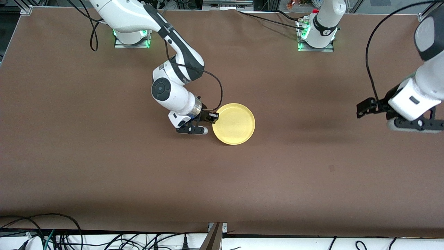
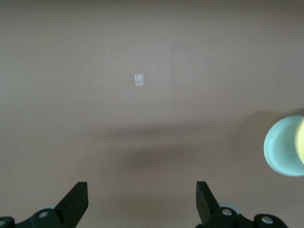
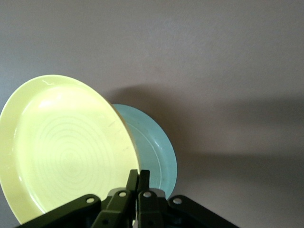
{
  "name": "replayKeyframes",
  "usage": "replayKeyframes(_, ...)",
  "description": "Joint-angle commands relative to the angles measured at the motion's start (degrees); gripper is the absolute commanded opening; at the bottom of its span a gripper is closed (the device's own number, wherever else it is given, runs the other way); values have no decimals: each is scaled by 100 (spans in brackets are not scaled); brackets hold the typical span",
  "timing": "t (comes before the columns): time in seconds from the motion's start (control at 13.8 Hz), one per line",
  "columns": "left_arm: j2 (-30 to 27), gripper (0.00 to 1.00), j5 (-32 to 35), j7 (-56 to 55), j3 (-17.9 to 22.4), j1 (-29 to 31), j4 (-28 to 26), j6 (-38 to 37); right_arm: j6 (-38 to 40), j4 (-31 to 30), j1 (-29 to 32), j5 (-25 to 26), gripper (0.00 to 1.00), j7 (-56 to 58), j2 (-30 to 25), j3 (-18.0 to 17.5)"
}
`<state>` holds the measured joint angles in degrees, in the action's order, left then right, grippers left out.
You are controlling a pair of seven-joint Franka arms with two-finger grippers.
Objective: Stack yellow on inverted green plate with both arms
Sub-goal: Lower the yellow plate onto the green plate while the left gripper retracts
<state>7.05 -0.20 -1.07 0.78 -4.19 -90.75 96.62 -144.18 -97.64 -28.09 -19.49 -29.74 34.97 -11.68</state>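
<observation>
The yellow plate is near the table's middle, and my right gripper is shut on its rim at the edge toward the right arm's end. In the right wrist view the gripper holds the yellow plate tilted over the pale green plate, which lies on the table and shows only as a crescent. In the front view the green plate is hidden under the yellow one. My left gripper is open and empty, up over bare table at the left arm's end. In the left wrist view the gripper is far from the green plate.
The brown table spreads wide around the plates. Both arm bases stand along the edge farthest from the front camera. Cables hang past the edge nearest that camera.
</observation>
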Motion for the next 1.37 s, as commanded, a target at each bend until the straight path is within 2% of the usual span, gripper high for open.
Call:
replayKeyframes(0.0, -1125, 100, -50, 63, -34, 50, -1355, 400, -679, -361, -380, -64, 0, -172, -122, 60)
replayKeyframes(0.14, -1074, 100, -41, 124, -43, 260, -1323, 349, -944, -457, -487, -46, 0, -172, -96, 78)
replayKeyframes(0.58, -1056, 100, 161, 124, -96, 270, -1217, 349, -963, -633, -496, 208, 0, -120, -78, 227)
replayKeyframes(0.87, -1047, 100, 161, 125, -105, 270, -1217, 358, -1489, -888, -548, 226, 0, -111, 36, 228)
replayKeyframes(1.3, -1039, 100, 161, 133, -105, 270, -1226, 340, -1666, -932, -593, 218, 1, -111, 124, 228)
